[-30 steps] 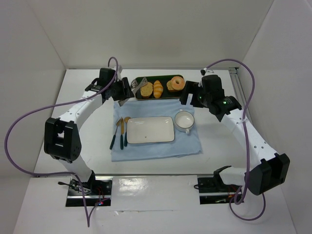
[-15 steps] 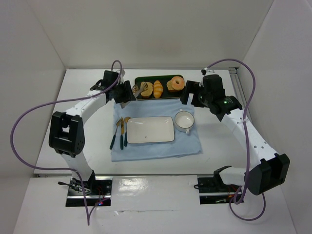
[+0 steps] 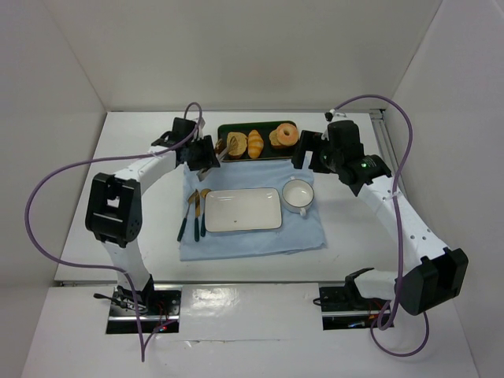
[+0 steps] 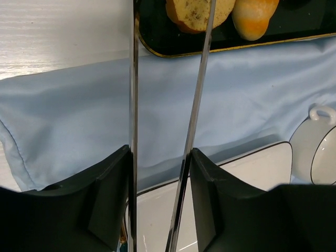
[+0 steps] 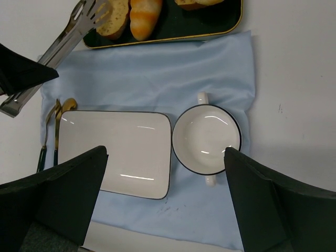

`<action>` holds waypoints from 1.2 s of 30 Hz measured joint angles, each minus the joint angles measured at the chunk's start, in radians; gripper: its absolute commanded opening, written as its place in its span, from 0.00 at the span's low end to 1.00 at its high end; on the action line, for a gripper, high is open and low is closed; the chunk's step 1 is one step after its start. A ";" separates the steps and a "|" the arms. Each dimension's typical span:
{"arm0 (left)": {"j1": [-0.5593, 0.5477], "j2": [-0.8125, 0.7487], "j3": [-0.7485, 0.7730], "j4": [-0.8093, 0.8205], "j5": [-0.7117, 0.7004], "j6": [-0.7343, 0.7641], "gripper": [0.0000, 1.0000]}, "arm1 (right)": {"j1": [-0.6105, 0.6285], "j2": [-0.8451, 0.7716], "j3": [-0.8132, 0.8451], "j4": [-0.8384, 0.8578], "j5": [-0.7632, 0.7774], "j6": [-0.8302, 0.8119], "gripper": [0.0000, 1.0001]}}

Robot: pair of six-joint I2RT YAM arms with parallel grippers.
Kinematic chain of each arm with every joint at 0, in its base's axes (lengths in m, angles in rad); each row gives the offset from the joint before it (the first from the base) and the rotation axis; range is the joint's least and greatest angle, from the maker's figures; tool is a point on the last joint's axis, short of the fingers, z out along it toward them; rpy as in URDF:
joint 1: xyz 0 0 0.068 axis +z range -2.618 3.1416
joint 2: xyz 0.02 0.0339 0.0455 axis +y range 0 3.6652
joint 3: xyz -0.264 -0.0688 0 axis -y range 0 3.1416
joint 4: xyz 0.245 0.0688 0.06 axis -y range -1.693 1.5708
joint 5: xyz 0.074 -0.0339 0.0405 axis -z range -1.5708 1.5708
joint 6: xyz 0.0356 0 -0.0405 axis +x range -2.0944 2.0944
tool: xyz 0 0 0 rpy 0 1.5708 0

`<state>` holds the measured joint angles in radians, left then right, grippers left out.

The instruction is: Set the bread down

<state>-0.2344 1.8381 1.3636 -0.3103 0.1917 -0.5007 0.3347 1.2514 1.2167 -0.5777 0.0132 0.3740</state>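
The bread (image 3: 235,144), a tan speckled slice with a brown crust, lies at the left end of the dark tray (image 3: 246,127). My left gripper (image 3: 203,153) is shut on a pair of metal tongs (image 4: 133,105), one arm against each finger. The tongs reach forward, and one tip is over the bread's left part, the other left of it. They do not pinch it. My right gripper (image 5: 165,163) hangs open and empty above the white plate (image 5: 113,152) and the bowl (image 5: 206,137).
A croissant (image 3: 255,143), a doughnut and another bread slice share the tray. On the blue cloth (image 3: 252,240) lie the rectangular plate (image 3: 242,209), a handled bowl (image 3: 298,194) and gold cutlery with dark handles (image 3: 193,214). White walls enclose the table.
My left arm has come down toward the tray, bringing the tongs' tips to the bread. The tongs' arms have drawn slightly closer together. The right arm has stayed still.
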 measured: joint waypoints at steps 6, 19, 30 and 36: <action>0.000 0.018 0.000 0.005 0.013 0.000 0.52 | -0.001 0.000 0.000 0.000 0.002 -0.002 0.99; 0.000 0.050 0.016 0.003 0.068 0.007 0.35 | -0.010 0.000 0.000 0.000 0.008 -0.002 0.99; 0.003 0.051 0.019 0.003 0.077 0.008 0.14 | -0.010 0.000 0.000 0.000 0.005 -0.002 0.99; 0.003 0.021 0.018 -0.012 0.076 0.008 0.12 | -0.010 0.000 0.000 0.000 -0.003 0.000 0.99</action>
<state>-0.2314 1.8587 1.3819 -0.3222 0.2672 -0.4931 0.3244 1.2514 1.2167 -0.5774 0.0101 0.3744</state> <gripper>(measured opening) 0.390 0.990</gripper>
